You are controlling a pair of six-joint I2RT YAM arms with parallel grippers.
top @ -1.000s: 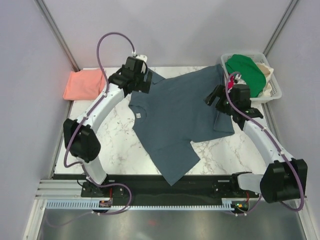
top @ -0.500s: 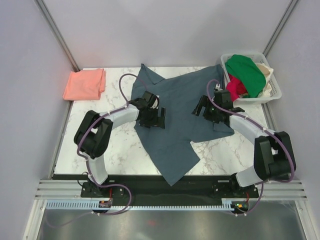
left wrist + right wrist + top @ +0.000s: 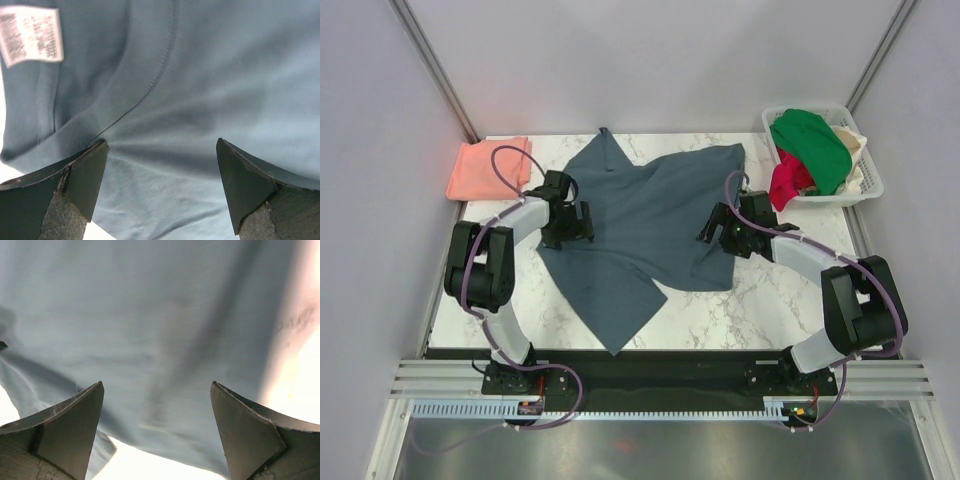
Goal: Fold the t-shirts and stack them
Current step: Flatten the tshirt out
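Note:
The dark slate-blue t-shirt point(image 3: 645, 215) lies spread and skewed on the marble table, one corner pointing to the near edge. My left gripper point(image 3: 580, 224) is low over its left side and open. In the left wrist view the collar seam and a white label point(image 3: 30, 35) show above the open left gripper point(image 3: 160, 167). My right gripper point(image 3: 713, 230) is low over the shirt's right side and open. The right wrist view shows cloth and the shirt's edge between the fingers of the right gripper point(image 3: 157, 410). The salmon-pink t-shirt point(image 3: 488, 167) lies folded at the far left.
A white basket point(image 3: 868, 180) at the far right holds green point(image 3: 810, 140), red and cream garments. Bare marble point(image 3: 790, 300) shows near the right arm. Grey walls close in the table on three sides.
Both arms came down from the far side onto the shirt and drew in toward me. The blue shirt slid left and now lies flatter, with its hem further left.

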